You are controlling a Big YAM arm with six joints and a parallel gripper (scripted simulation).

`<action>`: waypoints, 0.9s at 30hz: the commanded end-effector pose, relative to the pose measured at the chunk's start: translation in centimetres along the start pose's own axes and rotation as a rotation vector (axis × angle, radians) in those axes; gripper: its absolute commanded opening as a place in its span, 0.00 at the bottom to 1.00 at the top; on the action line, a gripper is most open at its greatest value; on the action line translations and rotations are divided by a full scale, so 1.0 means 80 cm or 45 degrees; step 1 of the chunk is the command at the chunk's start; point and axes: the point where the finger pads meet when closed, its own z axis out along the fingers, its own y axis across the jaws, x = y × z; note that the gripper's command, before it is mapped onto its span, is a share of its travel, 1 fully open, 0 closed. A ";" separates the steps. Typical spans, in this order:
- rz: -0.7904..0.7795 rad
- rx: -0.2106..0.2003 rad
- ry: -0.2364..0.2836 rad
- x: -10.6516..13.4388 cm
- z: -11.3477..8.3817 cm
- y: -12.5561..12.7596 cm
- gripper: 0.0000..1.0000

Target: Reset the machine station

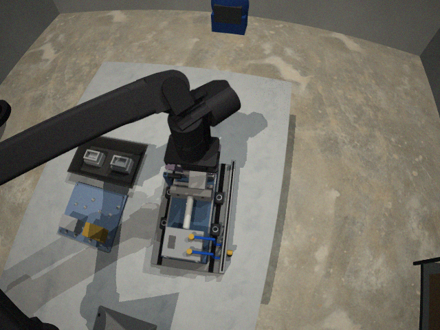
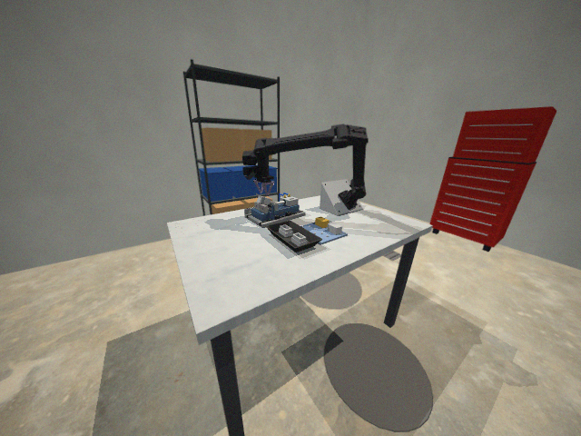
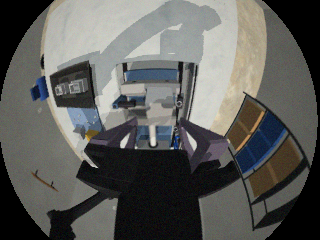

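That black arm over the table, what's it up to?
It is tidying a small machining station. Its gripper hangs open and empty above the vise, where a gray blank sits near the fixed jaw. Two finished parts lie pocket up in the black tray. A brass blank and another gray one rest on the blue pin plate.
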 end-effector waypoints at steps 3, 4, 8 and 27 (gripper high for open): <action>-0.001 -0.004 0.011 -0.007 0.020 0.000 0.64; -0.003 -0.002 0.010 -0.008 0.021 -0.001 0.64; 0.000 -0.004 0.012 -0.007 0.027 -0.001 0.64; -0.006 -0.003 0.010 -0.008 0.029 -0.001 0.64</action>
